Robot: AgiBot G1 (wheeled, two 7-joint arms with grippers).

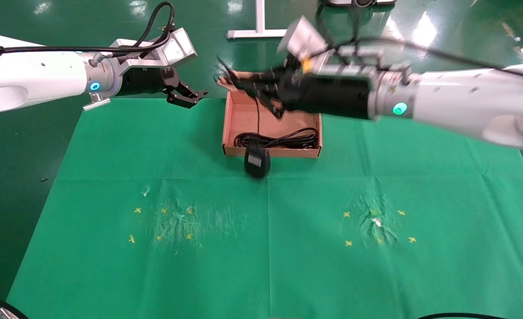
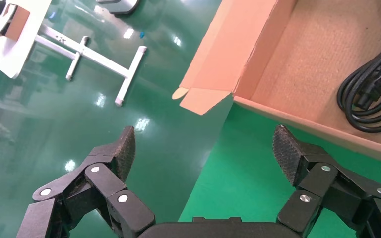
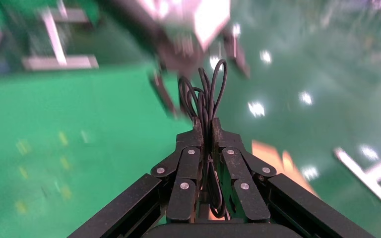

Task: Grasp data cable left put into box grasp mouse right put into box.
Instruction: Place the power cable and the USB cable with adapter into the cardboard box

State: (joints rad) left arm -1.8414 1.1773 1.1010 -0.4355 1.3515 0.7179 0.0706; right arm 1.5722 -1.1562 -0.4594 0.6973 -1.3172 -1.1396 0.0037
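green cloth with yellow crosses, white stand on green floor

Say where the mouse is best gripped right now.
Probably the mouse body, squeezed across its narrow sides from above: the right gripper pinches only bunched cord loops, leaving it dangling before the box. Left gripper sits open beside it.

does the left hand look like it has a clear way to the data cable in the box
Probably yes. The left hand is open beside the box, and the data cable lies exposed inside. The right hand, shut on the mouse's cord, hovers over the box and might crowd it.
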